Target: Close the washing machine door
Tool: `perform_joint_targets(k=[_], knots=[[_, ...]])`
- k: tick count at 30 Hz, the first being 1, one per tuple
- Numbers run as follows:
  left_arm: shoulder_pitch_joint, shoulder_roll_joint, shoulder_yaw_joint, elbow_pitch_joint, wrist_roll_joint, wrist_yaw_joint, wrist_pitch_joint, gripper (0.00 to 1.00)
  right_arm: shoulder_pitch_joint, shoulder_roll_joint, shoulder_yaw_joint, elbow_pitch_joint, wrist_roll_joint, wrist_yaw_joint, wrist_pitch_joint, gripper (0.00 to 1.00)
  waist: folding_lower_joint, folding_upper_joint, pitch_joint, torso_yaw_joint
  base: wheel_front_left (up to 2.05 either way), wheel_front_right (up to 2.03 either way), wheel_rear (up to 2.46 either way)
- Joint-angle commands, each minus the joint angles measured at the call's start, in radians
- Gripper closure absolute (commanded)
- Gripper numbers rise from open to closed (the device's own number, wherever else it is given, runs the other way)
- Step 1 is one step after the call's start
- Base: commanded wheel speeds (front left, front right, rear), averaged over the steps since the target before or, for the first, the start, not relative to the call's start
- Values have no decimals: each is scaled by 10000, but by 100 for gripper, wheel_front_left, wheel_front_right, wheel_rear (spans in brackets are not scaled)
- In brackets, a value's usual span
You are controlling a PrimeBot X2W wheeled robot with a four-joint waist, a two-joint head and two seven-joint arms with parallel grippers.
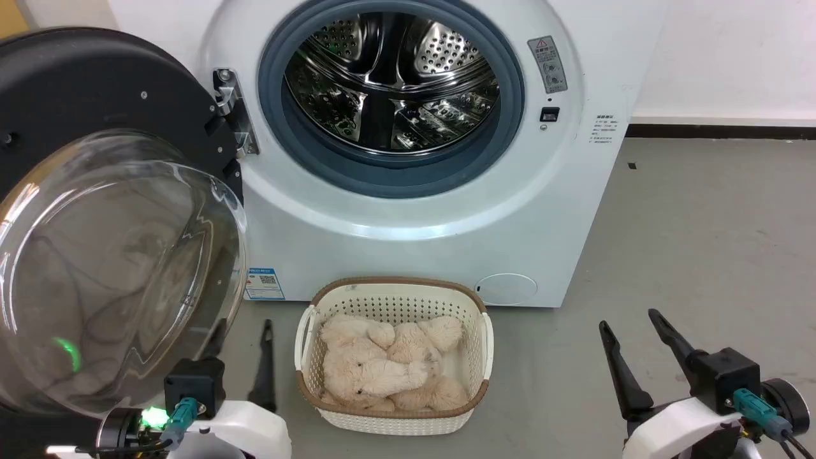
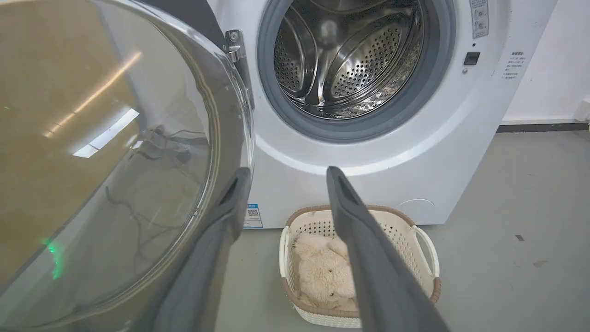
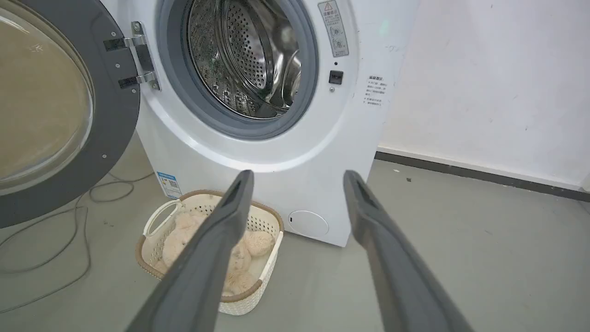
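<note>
The washing machine door stands wide open at the left, hinged to the white washing machine. Its matte black rim and bulging clear glass bowl face me. The same door takes up the left half of the left wrist view, and its rim also appears in the right wrist view. My left gripper is open low beside the bowl, with one finger seen through the glass. My right gripper is open at the lower right, holding nothing and well clear of the door.
The steel drum is ringed by grey rubber. A cream basket holding a beige plush toy sits on the floor against the machine's front. Cables lie on the floor under the door. Grey floor stretches to the right.
</note>
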Motion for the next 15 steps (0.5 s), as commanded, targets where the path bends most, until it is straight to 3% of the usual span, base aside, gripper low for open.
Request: perform_joint_targets(k=[1,15], knots=[[7,0,-14,15,-30,7,-73,0,15,1,8,19,74,0,-69,0,0,0,2,0,0,0,0],[41,-2,-84,74,-146,41,-365,0,87,4,40,82,287,-1,-360,0,0,0,-8,99,0,0,0]])
